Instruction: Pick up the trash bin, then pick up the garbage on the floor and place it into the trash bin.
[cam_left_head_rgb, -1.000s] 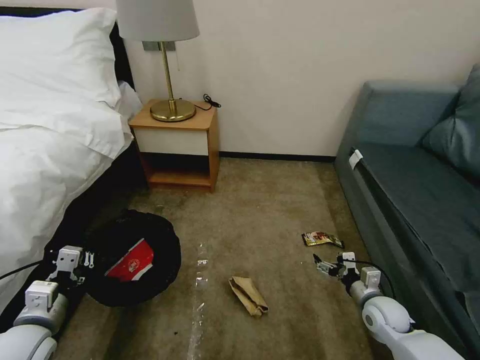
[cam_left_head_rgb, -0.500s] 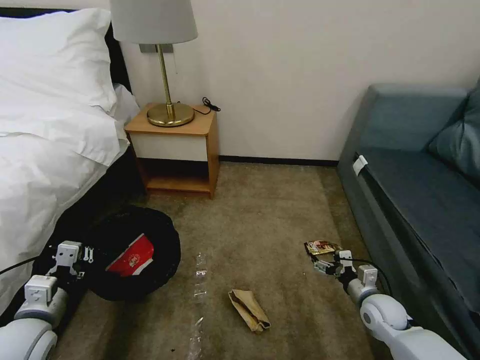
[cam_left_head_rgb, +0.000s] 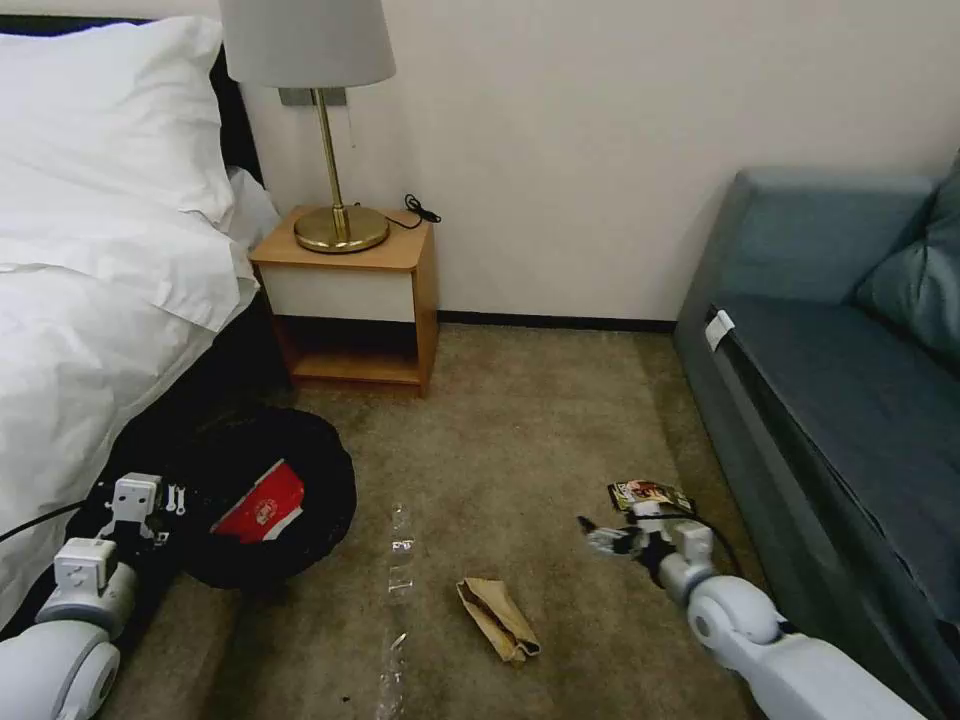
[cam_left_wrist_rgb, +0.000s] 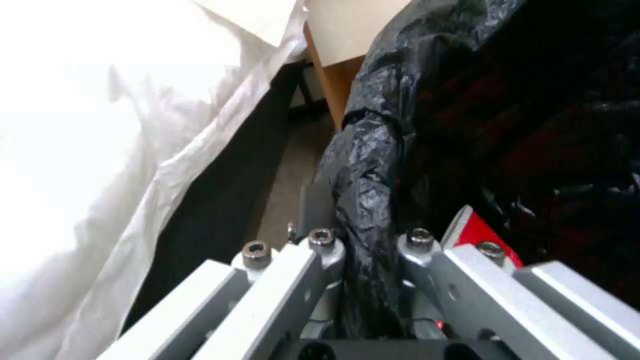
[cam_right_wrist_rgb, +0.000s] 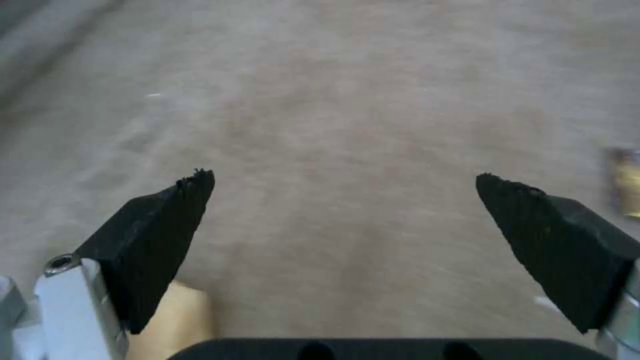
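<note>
Between the left gripper's (cam_left_wrist_rgb: 363, 250) fingers (cam_left_wrist_rgb: 320, 245) sits a fold of the black bag that lines the trash bin (cam_left_head_rgb: 260, 505), pinched at the rim beside the bed (cam_left_head_rgb: 90, 330); the red-and-white packet (cam_left_head_rgb: 262, 503) lies inside. Across the carpet (cam_left_head_rgb: 520, 440), the right gripper (cam_left_head_rgb: 610, 540) hovers low with its fingers (cam_right_wrist_rgb: 167, 225) spread wide over bare floor, holding nothing. Just beside it, toward the sofa (cam_left_head_rgb: 840, 390), lies the dark snack wrapper (cam_left_head_rgb: 650, 494); the brown paper bag (cam_left_head_rgb: 497, 618) rests nearer the middle, with a strip of clear tape (cam_left_head_rgb: 398, 570) between it and the bin. One risk, as I judge it: the left grip is on thin bag film rather than hard rim, so the liner could slip or tear and tip the bin. Another is that the flat wrapper may slide from under closing fingers.
</note>
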